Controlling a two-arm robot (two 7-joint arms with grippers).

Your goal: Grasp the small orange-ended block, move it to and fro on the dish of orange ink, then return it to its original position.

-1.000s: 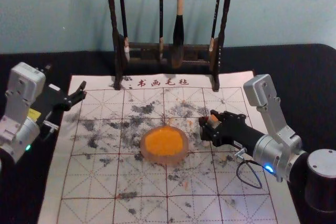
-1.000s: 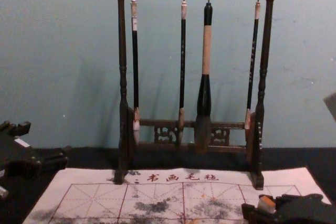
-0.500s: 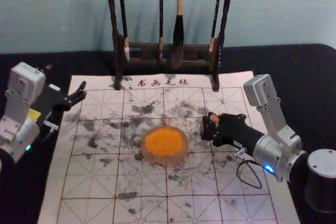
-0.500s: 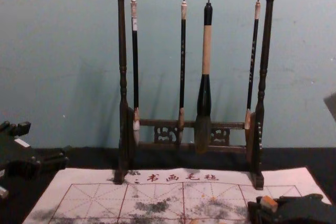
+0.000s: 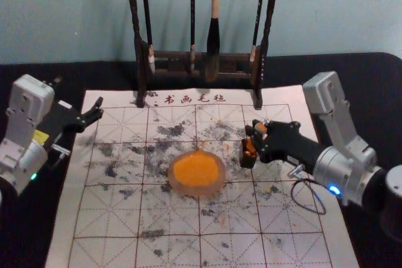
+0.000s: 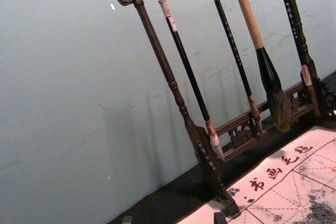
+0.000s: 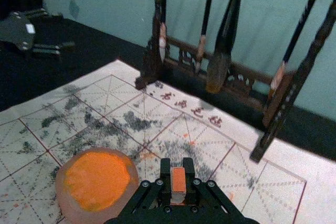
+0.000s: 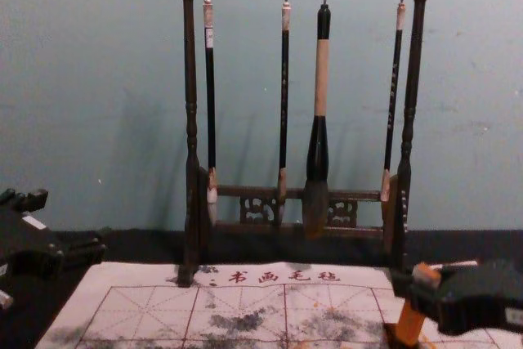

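By the mat's far left corner, left gripper parked, fingers apart. Right of the dish, right gripper clamps the block, lower end at the dark holder; its tilt could snag the rim, dragging the holder.

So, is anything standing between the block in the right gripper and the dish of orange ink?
Only the small dark box: the lower end of the block appears at its mouth, perhaps inside its wall. Beyond it, nothing visible stands before the dish, only stained mat.
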